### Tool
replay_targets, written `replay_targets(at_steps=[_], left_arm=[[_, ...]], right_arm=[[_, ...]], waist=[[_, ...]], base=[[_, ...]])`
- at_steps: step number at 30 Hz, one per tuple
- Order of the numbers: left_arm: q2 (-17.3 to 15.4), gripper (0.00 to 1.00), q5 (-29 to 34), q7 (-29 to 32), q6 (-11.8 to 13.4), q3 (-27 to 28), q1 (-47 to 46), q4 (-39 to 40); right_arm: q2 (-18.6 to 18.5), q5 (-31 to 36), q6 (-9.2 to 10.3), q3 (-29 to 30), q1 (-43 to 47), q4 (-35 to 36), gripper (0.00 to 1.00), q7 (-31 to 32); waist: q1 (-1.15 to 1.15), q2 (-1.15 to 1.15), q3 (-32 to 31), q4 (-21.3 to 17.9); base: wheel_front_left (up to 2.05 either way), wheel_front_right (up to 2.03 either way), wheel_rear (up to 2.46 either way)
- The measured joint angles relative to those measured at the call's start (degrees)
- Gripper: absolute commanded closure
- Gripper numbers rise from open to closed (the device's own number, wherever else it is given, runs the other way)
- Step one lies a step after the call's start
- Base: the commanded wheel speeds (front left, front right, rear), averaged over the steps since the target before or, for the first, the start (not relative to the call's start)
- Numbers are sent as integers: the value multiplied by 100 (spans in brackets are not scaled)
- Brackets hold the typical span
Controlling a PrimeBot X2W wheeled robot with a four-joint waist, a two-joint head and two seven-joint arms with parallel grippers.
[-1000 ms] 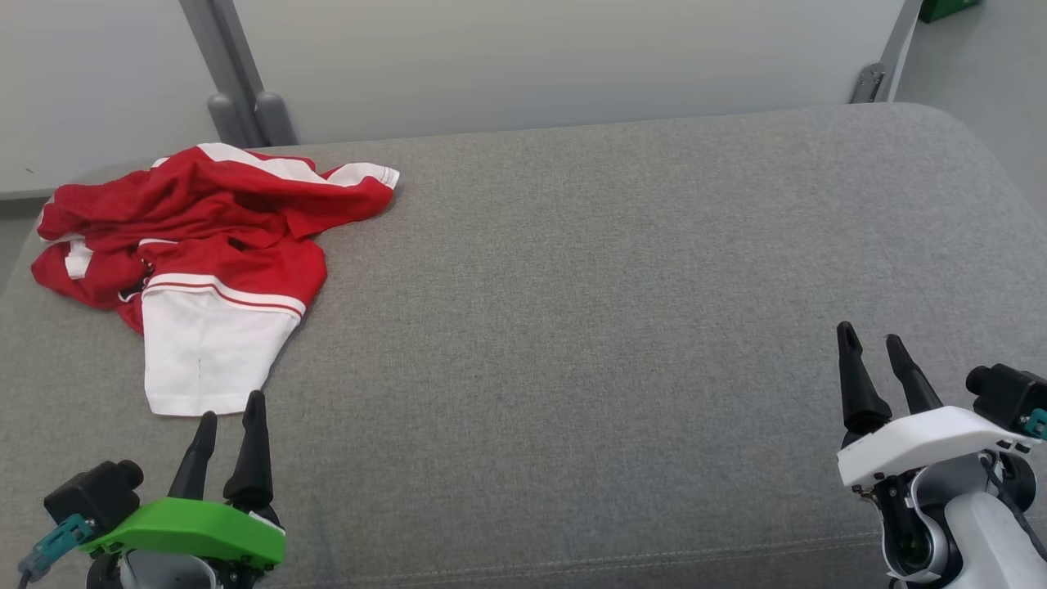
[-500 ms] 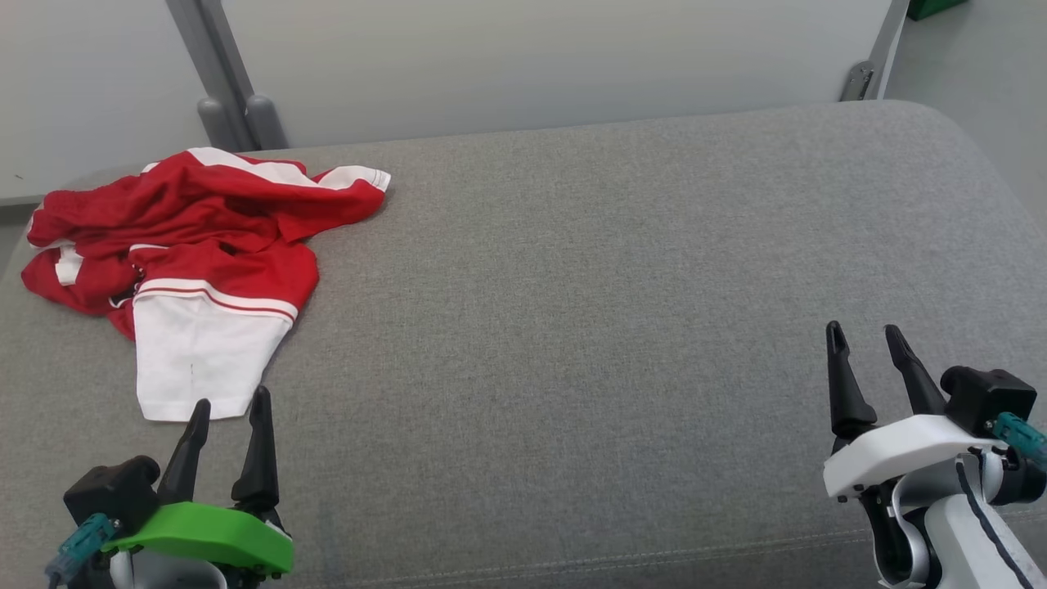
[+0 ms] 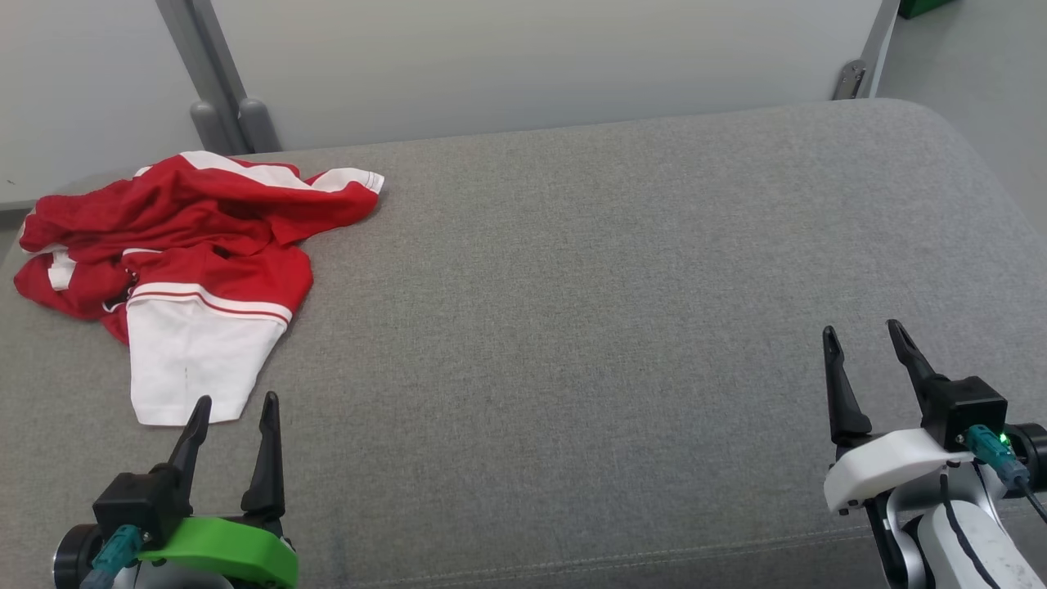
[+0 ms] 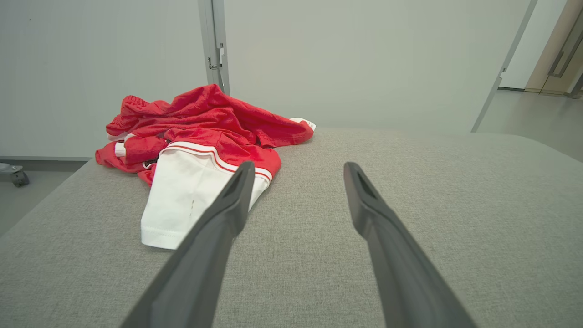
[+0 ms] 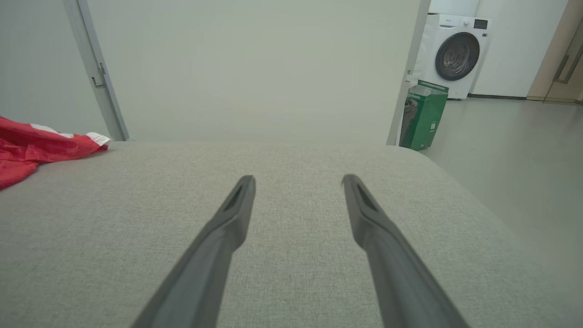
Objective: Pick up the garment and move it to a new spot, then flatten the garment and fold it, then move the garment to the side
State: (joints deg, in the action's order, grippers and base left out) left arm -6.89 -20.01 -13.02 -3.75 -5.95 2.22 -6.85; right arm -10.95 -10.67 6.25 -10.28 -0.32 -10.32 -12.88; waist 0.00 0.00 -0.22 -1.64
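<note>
Left hand (image 3: pixel 236 398) and right hand (image 3: pixel 861 326) gape apart; garment (image 3: pixel 188 237) lies crumpled on cushion (image 3: pixel 572 327).

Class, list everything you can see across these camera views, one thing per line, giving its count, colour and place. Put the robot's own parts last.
garment: one, red with white panels, crumpled at the cushion's far left
cushion: one, grey fabric, the work surface in front of the robot
wall panels: two, pale, behind the cushion
posts: two, grey metal, at the right panel's left and right edges
washing machine: one, white, on the floor beyond the right post
bin: one, green, in front of the washing machine
left gripper: one, dark fingers on a green mount, open, near the garment's white end
right gripper: one, dark fingers on a white mount, open, over bare cushion at the right
</note>
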Motion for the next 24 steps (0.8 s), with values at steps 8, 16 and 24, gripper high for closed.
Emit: replay_targets(at_steps=[8, 16, 24], left_arm=[[2, 0, 475, -125, -1, 13, 26, 38], [92, 0, 445, -141, -35, 71, 100, -37], [119, 0, 405, -141, -87, 166, 100, -79]], right_arm=[[-40, 515, 86, -78, 37, 7, 0, -142], [-40, 510, 79, -24, 37, 31, 0, -145], [-35, 500, 15, 11, 37, 33, 0, -146]], waist=[[0, 0, 13, -4], [0, 0, 36, -9], [0, 0, 53, -1]], base=[[0, 0, 0], [0, 0, 0], [0, 0, 0]])
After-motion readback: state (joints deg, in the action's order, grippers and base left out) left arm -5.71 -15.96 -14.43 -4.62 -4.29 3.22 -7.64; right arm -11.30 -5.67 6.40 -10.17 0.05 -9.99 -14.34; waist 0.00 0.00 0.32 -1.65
